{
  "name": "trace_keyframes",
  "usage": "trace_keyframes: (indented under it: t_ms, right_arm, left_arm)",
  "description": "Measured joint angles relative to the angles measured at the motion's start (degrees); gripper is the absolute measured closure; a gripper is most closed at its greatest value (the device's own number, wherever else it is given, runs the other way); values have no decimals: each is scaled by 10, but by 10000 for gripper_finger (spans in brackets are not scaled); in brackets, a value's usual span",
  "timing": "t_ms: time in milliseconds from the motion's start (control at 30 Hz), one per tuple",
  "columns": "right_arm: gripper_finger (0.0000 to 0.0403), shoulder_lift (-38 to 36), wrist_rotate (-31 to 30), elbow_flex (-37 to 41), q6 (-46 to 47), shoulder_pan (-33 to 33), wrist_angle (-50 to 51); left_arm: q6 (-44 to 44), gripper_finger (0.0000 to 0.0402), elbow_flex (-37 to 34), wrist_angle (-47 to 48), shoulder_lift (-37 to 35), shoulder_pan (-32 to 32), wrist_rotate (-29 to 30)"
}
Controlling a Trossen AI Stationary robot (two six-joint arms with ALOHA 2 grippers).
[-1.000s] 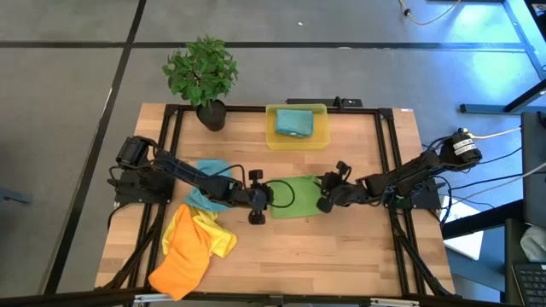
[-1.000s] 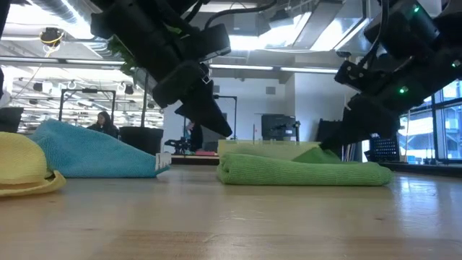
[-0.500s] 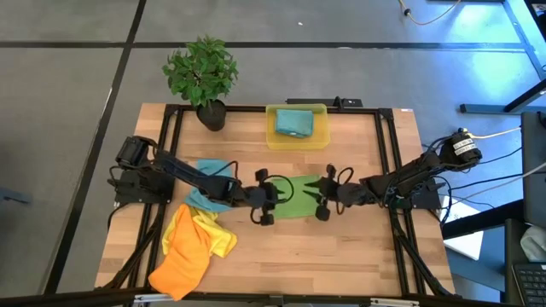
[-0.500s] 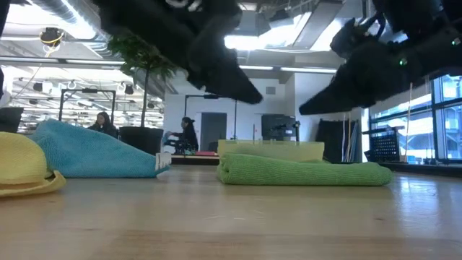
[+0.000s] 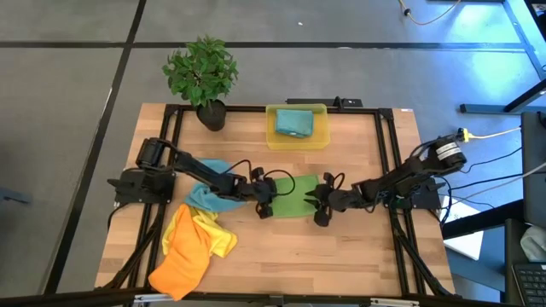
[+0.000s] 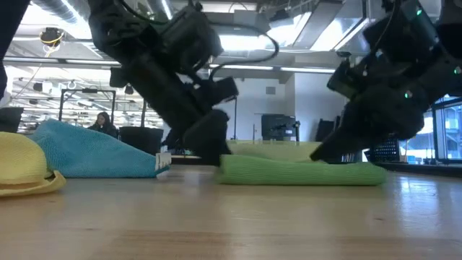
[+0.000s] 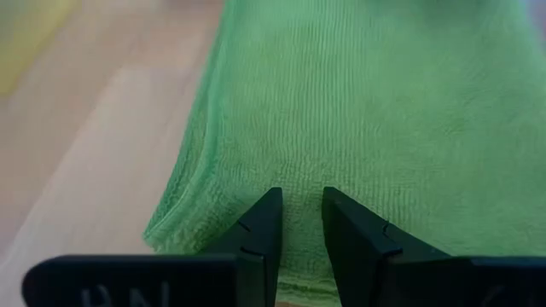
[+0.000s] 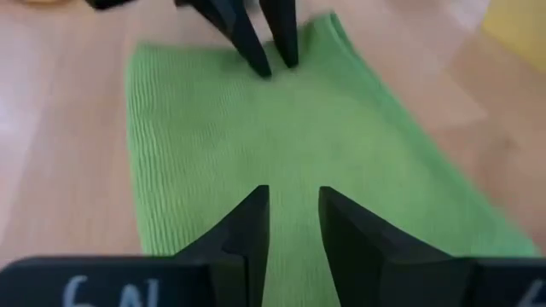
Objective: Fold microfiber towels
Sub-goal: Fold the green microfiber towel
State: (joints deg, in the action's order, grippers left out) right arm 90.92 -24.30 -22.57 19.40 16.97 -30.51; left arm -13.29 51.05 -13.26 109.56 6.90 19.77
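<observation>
At the near-left corner of your table [image 5: 358,256], an orange towel [image 5: 181,260] lies crumpled, and a yellow towel [image 5: 205,232] overlaps it just behind. In the low view you see only the yellow towel's [image 6: 25,165] rounded edge at the far left, with the teal-blue towel [image 6: 94,153] mounded just behind it. From above, that teal-blue towel [image 5: 207,183] sits under your left arm, partly hidden by it.

Mid-table lies the green towel [image 5: 293,194], folded into a flat strip; in the low view it shows as a low, thick pad [image 6: 303,172] on the wood. Both of your grippers are down on it, one at each end. Your left gripper [image 5: 265,194] meets the towel's left end; in its wrist view the fingers [image 7: 256,234] stand a narrow gap apart with their tips pressed into the green pile, nothing pinched between them that you can make out. Your right gripper [image 5: 322,203] sits at the right end, and its wrist view shows the same: fingers [image 8: 247,226] slightly apart, tips on the cloth, not clamped on a fold. That view also catches the left gripper's [image 8: 260,47] dark tips across the towel.

Farther back, the yellow bin [image 5: 296,141] holds a folded teal-blue towel [image 5: 293,122]. A potted plant [image 5: 202,75] stands at the far-left corner.
</observation>
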Motion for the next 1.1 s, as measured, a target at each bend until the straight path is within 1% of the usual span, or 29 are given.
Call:
trace_keyframes:
  t_ms: [100, 167, 300, 400, 567, 667, 800, 933, 1000, 1100]
  right_arm:
    - [297, 26, 0, 0, 15, 0, -1]
    - [297, 38, 0, 0, 19, 0, -1]
    - [297, 47, -1, 0, 25, -1, -7]
    - [297, 41, -1, 0, 14, 1, -18]
    - [297, 13, -1, 0, -2, 12, -22]
    - [297, -2, -3, -1, -4, 21, -31]
    - [297, -7, -2, 0, -7, 40, -66]
    - [297, -7, -1, 0, -57, 60, -130]
    - [297, -11, 1, 0, -95, 65, -163]
    - [297, -21, 1, -11, -131, 66, -183]
  left_arm:
    - [-15, 324, 1, 32, -6, -6, 1]
    - [-14, 324, 1, 33, -8, -6, -2]
    - [-9, 324, 16, 36, -17, 2, -30]
    - [7, 325, 25, 36, -39, 14, -34]
    - [14, 325, 30, 33, -68, 46, -13]
    - [2, 325, 30, 29, -71, 76, -1]
    - [-12, 325, 29, 26, -63, 125, 60]
    - [0, 325, 29, 22, -61, 172, 127]
    - [1, 325, 29, 29, -78, 198, 154]
    - [17, 325, 30, 20, -132, 248, 219]
